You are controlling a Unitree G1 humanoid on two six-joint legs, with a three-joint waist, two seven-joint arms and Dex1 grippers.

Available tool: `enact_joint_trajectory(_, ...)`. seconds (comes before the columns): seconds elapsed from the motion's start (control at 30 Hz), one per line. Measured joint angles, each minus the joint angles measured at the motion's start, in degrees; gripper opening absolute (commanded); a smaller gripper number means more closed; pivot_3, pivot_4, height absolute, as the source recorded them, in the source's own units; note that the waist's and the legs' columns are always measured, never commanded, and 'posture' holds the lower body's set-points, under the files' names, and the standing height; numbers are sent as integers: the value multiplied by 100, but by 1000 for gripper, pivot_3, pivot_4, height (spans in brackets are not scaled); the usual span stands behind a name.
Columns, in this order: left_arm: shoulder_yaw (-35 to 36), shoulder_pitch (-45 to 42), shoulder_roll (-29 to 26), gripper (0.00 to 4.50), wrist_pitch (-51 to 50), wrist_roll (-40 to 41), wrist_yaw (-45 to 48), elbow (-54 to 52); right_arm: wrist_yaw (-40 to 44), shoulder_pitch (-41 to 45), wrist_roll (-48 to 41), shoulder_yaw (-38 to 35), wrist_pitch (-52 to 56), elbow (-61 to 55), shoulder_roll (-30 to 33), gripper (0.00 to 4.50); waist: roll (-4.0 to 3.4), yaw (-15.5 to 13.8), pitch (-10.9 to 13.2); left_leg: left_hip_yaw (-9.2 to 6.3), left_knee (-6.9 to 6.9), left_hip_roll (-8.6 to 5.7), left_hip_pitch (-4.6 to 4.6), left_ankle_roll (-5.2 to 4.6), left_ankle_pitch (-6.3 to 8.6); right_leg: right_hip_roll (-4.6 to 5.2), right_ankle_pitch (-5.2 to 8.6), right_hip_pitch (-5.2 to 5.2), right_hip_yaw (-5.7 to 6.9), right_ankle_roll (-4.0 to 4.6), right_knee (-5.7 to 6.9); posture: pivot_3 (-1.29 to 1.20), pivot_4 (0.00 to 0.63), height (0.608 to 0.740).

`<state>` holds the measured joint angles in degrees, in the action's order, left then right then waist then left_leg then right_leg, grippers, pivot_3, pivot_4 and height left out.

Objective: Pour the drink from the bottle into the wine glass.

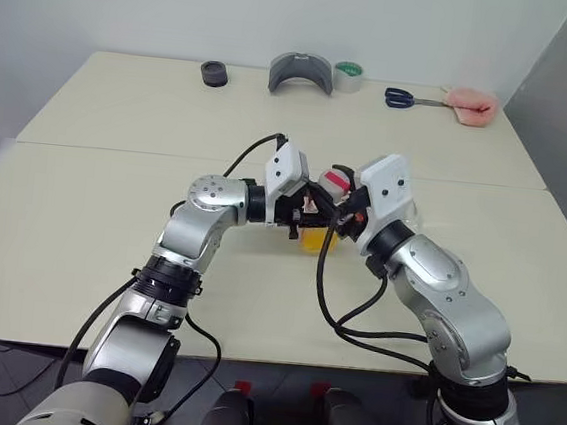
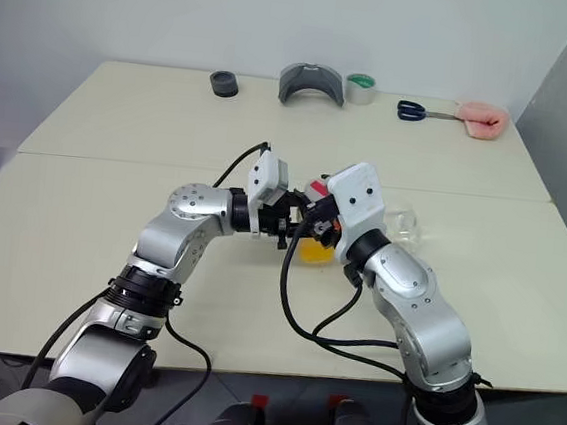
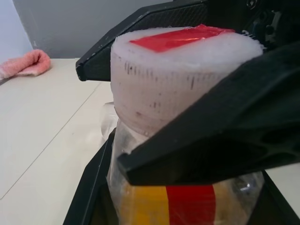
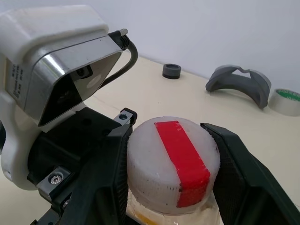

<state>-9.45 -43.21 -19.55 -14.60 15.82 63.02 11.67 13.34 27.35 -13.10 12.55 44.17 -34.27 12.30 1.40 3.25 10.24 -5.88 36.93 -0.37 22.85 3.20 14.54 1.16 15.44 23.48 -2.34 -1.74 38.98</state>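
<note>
— Presently, where are we finding the bottle [image 1: 314, 226]?

— We are finding it upright above the table [image 1: 99, 245], held between the two arms near the table's middle. The left gripper [image 1: 308, 218] is reaching in level from the left and is clamped on the bottle's body just below the cap [image 4: 172, 161]. The drink [image 2: 315, 251] is sitting low in the bottle, orange-yellow under the label band.

— And the right gripper [image 4: 172, 178]?

— We are seeing its two fingers [image 4: 239, 173] standing either side of the whitish cap, partly closed around it. The pads are pressing the cap already.

— What is the coming move turning on?

— We are judging it to be uncapping. The bottle's long axis is running vertical, and the cap is lying squarely between the right gripper's fingers, so the right arm is the nearer one for the twist.

— The wine glass [image 2: 403, 224]?

— It is standing on the table just beyond the right forearm, apart from the bottle.
</note>
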Motion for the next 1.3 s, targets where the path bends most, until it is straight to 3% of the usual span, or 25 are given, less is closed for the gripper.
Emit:
enact_joint_trajectory(0.13,3,48,-54,1817,-39,20,60,-97,807,2,-295,-154,-540,351,306,1966,0,-4,0,0,0,-3,0,-2,1,1,0,-1,1,0,-2,0,150,740)
enact_joint_trajectory(0.3,-98,99,-126,1815,-134,34,308,-136,3387,917,-1023,-317,-1234,1904,1384,1966,-2,21,2,5,0,0,-7,-5,2,-5,0,-5,-1,0,0,0,150,740)
enact_joint_trajectory(0.43,-119,92,-153,1815,-244,37,352,-102,4360,1482,-1170,-272,-1271,2856,1492,1966,-2,36,2,-3,-2,6,-6,-5,3,-9,0,-4,5,0,-1,0,150,740)
enact_joint_trajectory(0.57,-144,90,-154,1814,-274,27,338,-66,4636,1529,-1279,-296,-1271,3090,1480,3287,-2,5,2,-1,2,-1,-1,-4,2,1,0,-4,4,0,-2,0,150,740)
enact_joint_trajectory(0.67,-143,83,-152,1814,-268,20,309,-73,4321,1221,-1285,-519,-1274,2797,1476,4238,-2,-13,2,-3,3,-1,2,-3,2,3,0,-3,4,0,-2,0,150,740)
enact_joint_trajectory(0.87,-125,67,-172,1814,-250,-9,255,-61,2991,78,-1273,-1219,-727,845,1770,4259,-2,-64,1,0,3,-1,4,-3,2,6,1,-1,0,-1,-2,0,150,740)
enact_joint_trajectory(1.03,-132,48,-46,1814,-228,-18,211,-8,1314,-610,-869,-815,-72,-539,960,4259,-2,8,1,5,3,2,0,-3,1,0,1,1,-6,-1,4,0,150,740)
enact_joint_trajectory(1.3,-145,37,38,1814,-195,-37,151,151,-408,-530,62,-120,536,-838,37,4259,-3,-11,1,0,1,-2,3,17,-10,2,1,1,-2,-1,0,0,150,740)
